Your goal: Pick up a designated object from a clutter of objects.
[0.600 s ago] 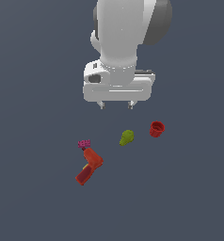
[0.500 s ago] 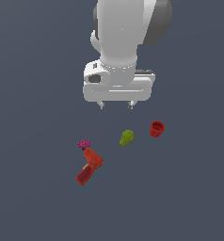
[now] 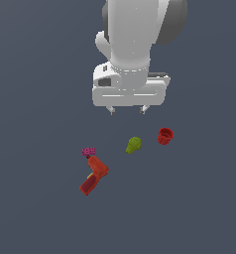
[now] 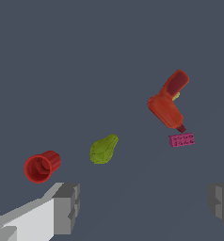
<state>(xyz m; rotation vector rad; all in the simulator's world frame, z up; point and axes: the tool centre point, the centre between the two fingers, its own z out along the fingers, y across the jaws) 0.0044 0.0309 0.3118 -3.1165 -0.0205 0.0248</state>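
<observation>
Yellow-green and lumpy, the pear-like object [image 3: 133,145] lies on the grey table [image 3: 35,74] below the white arm, and nothing is touching it. No table edge or corner shows in either view, so its place can only be given by its neighbours: it sits between the red cup [image 3: 165,136] and the orange-red drill-shaped thing [image 3: 94,174]. The end effector [image 3: 127,110] hangs above, its fingers spread wide apart and holding nothing. In the exterior view only the two short fingertips [image 3: 110,109] peek out under the white hand body; the arm's upper part is cut off by the frame. In the wrist view the fingers [image 4: 67,207] are cut off too, one at each lower corner.

The pear-like object lies on its side, and in the wrist view its long axis slants, with the narrow end [image 4: 113,139] pointing toward the drill-shaped thing and the fat end toward the cup. The cup stands upright, with its open mouth showing. A tiny magenta studded block [image 3: 88,151] sits right at the drill's nose; whether they touch is hard to make out. A spot of yellow shows on the drill. The cup and drill both lie apart from the pear-like object, and open table surrounds it.
</observation>
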